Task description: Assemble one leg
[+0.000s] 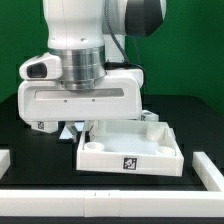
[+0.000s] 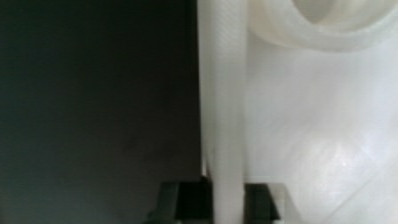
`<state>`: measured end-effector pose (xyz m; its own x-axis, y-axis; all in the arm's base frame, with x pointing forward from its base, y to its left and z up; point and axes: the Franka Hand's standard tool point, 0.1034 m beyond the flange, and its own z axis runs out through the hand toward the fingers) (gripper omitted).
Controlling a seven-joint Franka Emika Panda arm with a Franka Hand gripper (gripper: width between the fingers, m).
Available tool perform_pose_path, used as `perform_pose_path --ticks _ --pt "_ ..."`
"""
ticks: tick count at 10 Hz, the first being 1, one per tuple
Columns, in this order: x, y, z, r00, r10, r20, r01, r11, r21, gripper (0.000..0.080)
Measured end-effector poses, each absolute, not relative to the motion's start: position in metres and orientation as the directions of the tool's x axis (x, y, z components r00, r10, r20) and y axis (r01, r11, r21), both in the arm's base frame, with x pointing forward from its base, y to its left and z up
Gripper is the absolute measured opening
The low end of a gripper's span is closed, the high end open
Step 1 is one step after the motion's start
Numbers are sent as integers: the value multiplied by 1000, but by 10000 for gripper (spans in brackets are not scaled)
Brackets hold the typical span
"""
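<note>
At the exterior view's left the leg point(image 1: 40, 125) lies low under the hand, long axis unclear, just beside the gripper point(image 2: 222, 200), whose jaws look clamped on a thin upright wall of the tray-like part point(image 1: 130, 150).

Exterior view: even, bright light is falling, the white tray part point(image 1: 128, 150) glaring mildly. Wrist view: everything is blurring, the gripper point(image 2: 222, 197) included.

The arm point(image 1: 75, 20) is glossy white and cylindrical, with a grey ribbed ring point(image 1: 82, 68) above a wide, flat white housing point(image 1: 85, 98) split by a dark seam, a black rounded joint cap point(image 1: 146, 14) and black cable point(image 1: 124, 48) on the exterior view's right, and dark fingers point(image 2: 183, 203).
</note>
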<state>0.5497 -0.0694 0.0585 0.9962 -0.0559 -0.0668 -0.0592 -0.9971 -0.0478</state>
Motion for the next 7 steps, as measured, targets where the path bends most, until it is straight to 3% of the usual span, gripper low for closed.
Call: perform_pose_path --ticks 5,7 --pt "562 -27 22 997 -49 -65 -51 -998 -29 52" --pt "577 -21 21 998 -43 -48 -45 -999 -26 52"
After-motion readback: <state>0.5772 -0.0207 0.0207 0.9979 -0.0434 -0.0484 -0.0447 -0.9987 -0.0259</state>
